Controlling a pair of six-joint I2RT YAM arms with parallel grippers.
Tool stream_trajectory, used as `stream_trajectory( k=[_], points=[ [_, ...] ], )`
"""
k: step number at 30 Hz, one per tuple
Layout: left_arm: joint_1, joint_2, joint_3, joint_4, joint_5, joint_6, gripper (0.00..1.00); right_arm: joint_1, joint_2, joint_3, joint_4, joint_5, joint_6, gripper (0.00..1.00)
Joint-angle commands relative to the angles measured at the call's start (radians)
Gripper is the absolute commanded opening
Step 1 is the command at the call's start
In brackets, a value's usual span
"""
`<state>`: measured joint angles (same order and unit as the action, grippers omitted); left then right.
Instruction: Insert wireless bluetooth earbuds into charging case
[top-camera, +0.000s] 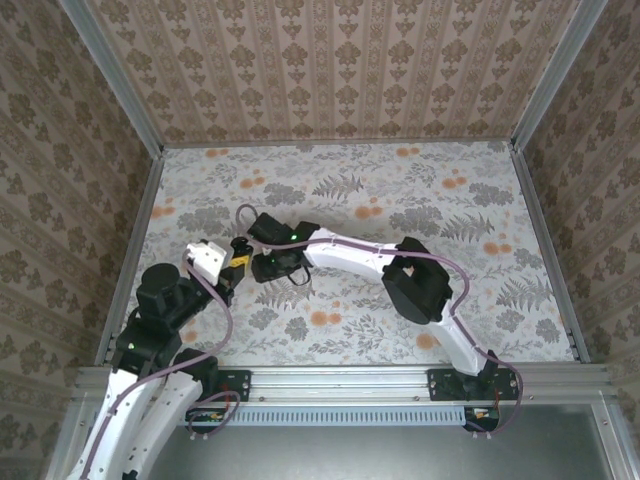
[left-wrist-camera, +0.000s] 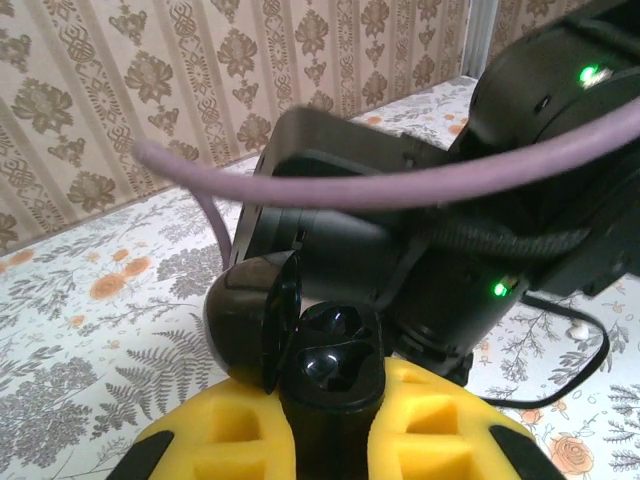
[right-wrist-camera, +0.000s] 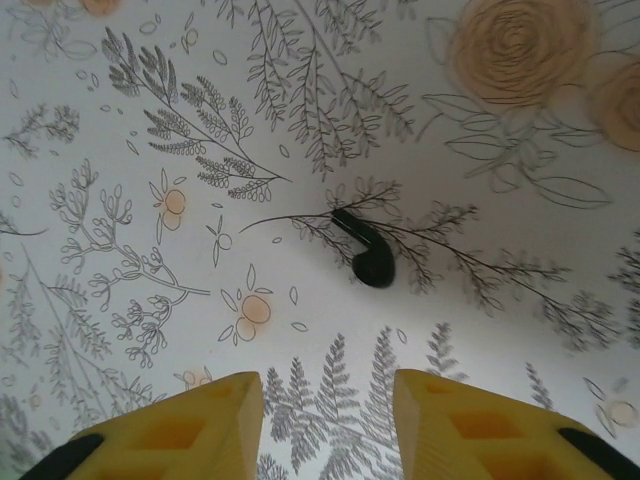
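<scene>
My left gripper (left-wrist-camera: 330, 405) is shut on the charging case (left-wrist-camera: 335, 350), a small glossy black box held upright between the yellow fingers (left-wrist-camera: 445, 430). Its lid (left-wrist-camera: 255, 320) stands open to the left, baring two dark sockets; I cannot tell whether either holds anything. One black earbud (right-wrist-camera: 365, 250) lies on the flowered tablecloth. My right gripper (right-wrist-camera: 328, 390) hovers open just short of it, nothing between its yellow fingers (right-wrist-camera: 215, 420). From above, the left gripper (top-camera: 236, 264) and the right gripper (top-camera: 268, 266) sit close together at the table's left middle.
The right arm's black wrist (left-wrist-camera: 400, 220) and a purple cable (left-wrist-camera: 400, 180) hang right behind the held case. Patterned walls (top-camera: 330, 60) and metal rails (top-camera: 130, 260) close in the table. Open cloth (top-camera: 450, 200) lies to the right and rear.
</scene>
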<state>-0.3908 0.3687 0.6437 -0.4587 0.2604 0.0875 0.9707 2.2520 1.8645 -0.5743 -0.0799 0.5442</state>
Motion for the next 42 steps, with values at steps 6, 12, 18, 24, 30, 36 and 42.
stream_trajectory(
  k=[6,12,18,24,30,36,42],
  points=[
    [0.007,-0.027,0.037,-0.054,-0.033,0.033,0.00,0.020,0.092,0.118,-0.051,0.114,-0.041,0.49],
    [0.008,-0.037,0.048,-0.074,-0.033,0.050,0.00,0.030,0.164,0.193,-0.067,0.161,-0.062,0.49],
    [0.008,-0.056,0.045,-0.093,-0.036,0.058,0.00,0.031,0.228,0.261,-0.094,0.175,-0.084,0.47],
    [0.008,-0.066,0.047,-0.106,-0.038,0.065,0.00,0.031,0.247,0.256,-0.101,0.178,-0.109,0.39],
    [0.007,-0.068,0.048,-0.105,-0.036,0.067,0.00,0.031,0.230,0.223,-0.119,0.186,-0.157,0.26],
    [0.008,-0.067,0.044,-0.097,-0.030,0.054,0.00,0.028,0.140,0.085,-0.089,0.192,-0.210,0.17],
    [0.007,-0.065,0.032,-0.071,0.004,0.021,0.00,-0.001,-0.006,-0.138,-0.046,0.181,-0.272,0.13]
  ],
)
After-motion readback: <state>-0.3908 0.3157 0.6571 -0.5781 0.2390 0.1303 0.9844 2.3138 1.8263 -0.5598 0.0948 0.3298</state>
